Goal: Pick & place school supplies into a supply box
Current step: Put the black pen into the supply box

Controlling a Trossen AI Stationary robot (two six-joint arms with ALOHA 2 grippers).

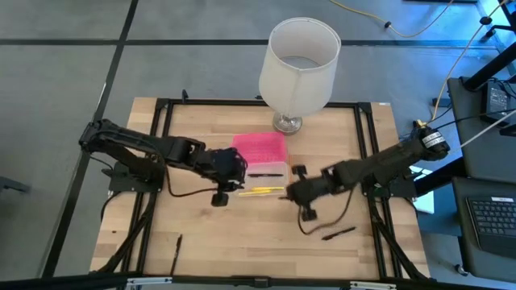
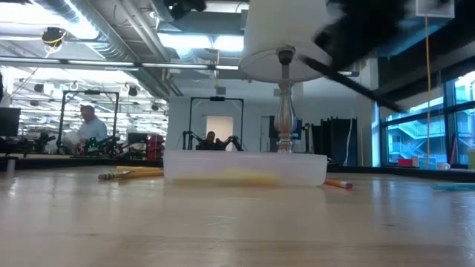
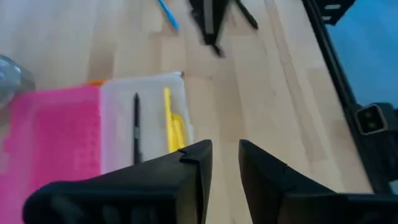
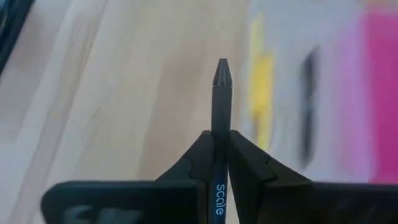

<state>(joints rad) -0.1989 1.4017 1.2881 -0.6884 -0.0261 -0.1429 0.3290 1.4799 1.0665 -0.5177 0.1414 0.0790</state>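
Note:
The supply box stands mid-table: a clear tray (image 1: 268,171) with its pink lid (image 1: 260,147) lying open on the far side. In the tray lie a black pen (image 3: 136,124) and yellow supplies (image 3: 175,129). Yellow pencils (image 1: 262,192) lie on the table by the tray's left end. My left gripper (image 1: 236,174) (image 3: 225,163) hovers over the tray's left end, open with a narrow gap and nothing in it. My right gripper (image 1: 290,193) (image 4: 221,142) hovers just right of the tray, shut on a black pen (image 4: 221,93). My right gripper pinches the black pen's barrel (image 4: 221,134) between its two fingertips. The pen lies across the fingers, and its capped tip (image 4: 221,70) sticks out ahead of them, tilted up. The pen is lifted clear of the wood.
A white-shaded lamp (image 1: 298,58) stands on the far side behind the pink lid. Another black pen (image 1: 339,234) lies near the front right, a dark stick (image 1: 176,246) near the front left, and a blue pen (image 3: 166,14) on the wood farther right. Black frame rails border the table.

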